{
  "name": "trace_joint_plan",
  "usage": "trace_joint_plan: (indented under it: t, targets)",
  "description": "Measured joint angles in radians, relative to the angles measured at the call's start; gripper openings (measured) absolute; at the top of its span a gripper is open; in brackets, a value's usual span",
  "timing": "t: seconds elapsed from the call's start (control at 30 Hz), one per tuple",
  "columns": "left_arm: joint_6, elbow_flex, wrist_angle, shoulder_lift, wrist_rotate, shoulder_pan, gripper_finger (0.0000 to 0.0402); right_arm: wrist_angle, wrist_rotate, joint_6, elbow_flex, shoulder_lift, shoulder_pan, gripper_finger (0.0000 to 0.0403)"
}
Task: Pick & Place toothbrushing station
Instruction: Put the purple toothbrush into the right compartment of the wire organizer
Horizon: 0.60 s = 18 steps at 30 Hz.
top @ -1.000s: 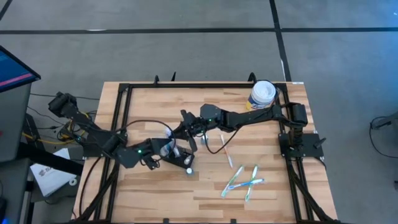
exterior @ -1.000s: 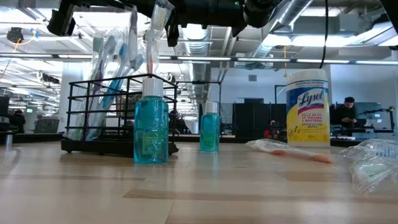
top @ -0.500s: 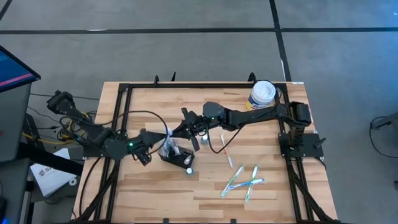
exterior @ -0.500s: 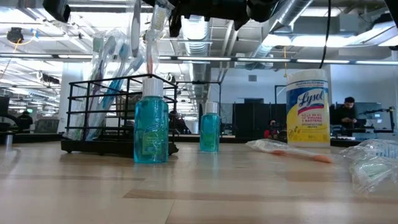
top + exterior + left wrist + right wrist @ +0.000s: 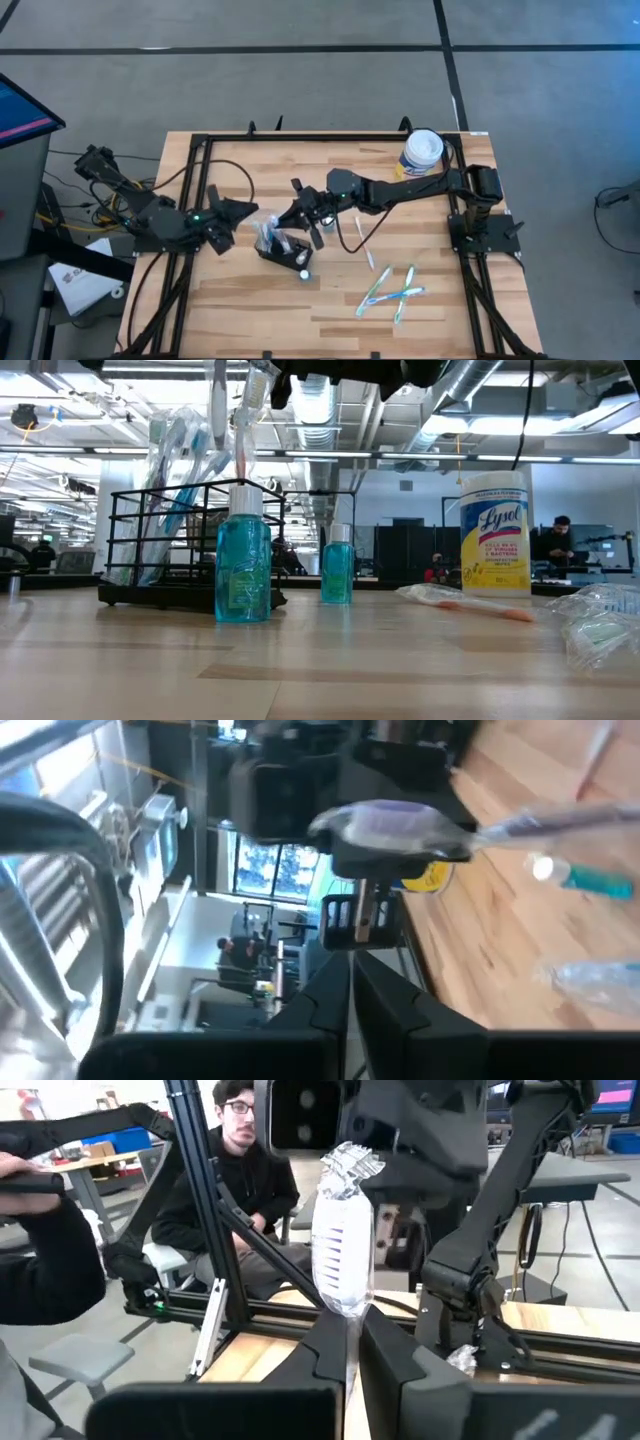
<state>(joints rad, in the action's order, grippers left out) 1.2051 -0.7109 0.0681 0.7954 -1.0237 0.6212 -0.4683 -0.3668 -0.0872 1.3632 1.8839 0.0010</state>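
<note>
The toothbrushing station, a black wire holder, stands by its base on the table's middle, with several wrapped toothbrushes sticking up from it. My right gripper reaches level over it from the right and is shut on a wrapped toothbrush. That brush stands upright, its lower end above the station's wires. My left gripper hovers left of the station, shut and holding nothing. My right gripper pinches the wrapped toothbrush just below its head between its two fingers. The fingers come in level from the table's right and lie across the brush. The brush stands upright, head up.
A yellow wipes canister stands at the far right. Two blue bottles stand beside the station. More wrapped toothbrushes lie right of it. A person sits beyond the table's left side.
My left gripper has drawn back from the station toward the table's left edge, rising and rolling about its own line, still shut. My right gripper has edged up a little over the station.
</note>
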Motion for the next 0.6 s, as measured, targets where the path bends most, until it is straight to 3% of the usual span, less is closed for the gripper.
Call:
trace_joint_plan:
  t: [0.2, 0.6]
  targets:
    - [-0.144, 0.0, -0.009, -0.033, 0.0, 0.0, 0.0012, 0.033, 0.009, 0.055, 0.0, -0.022, 0.007, 0.0001]
    - [-0.328, 0.0, -0.049, -0.076, 0.0, -0.001, 0.0012, 0.161, 0.162, 0.164, 0.001, -0.08, 0.062, 0.0001]
